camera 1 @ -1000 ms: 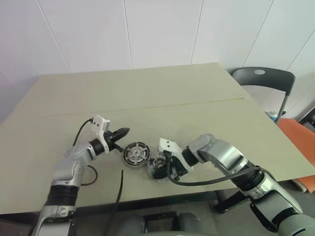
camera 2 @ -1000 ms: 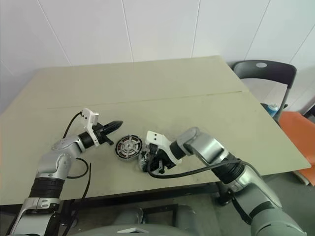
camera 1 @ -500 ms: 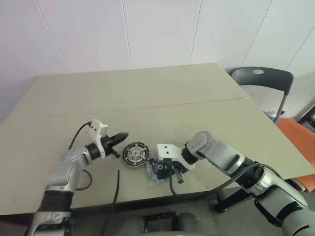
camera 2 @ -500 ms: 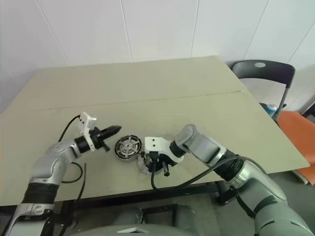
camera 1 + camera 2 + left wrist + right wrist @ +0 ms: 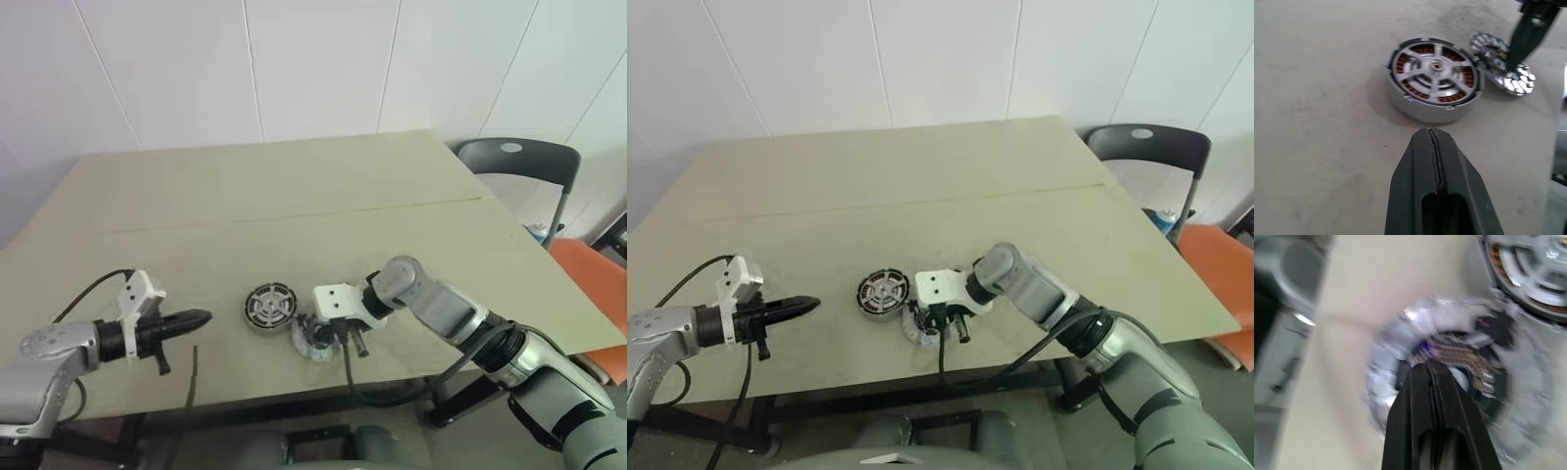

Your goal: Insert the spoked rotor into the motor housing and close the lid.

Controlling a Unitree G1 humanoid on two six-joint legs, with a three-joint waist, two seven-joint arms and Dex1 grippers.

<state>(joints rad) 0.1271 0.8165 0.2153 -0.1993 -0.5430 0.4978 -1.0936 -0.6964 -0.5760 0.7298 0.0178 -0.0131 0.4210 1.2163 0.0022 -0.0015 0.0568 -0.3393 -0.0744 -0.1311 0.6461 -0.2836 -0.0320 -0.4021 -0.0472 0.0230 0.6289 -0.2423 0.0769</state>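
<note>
Beside motor housing point(image 5: 1433, 81), lid point(image 5: 1503, 63) (right hand point(image 5: 328, 338) closed)

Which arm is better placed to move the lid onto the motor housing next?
Probably the right: its gripper is at the lid, beside the motor housing. The left gripper is off to the side.

Open table point(image 5: 294, 196) lies from nine round to three o'clock of the housing point(image 5: 270, 305); my right pincer point(image 5: 321, 338) and the lid point(image 5: 312, 341) crowd its four o'clock.
</note>
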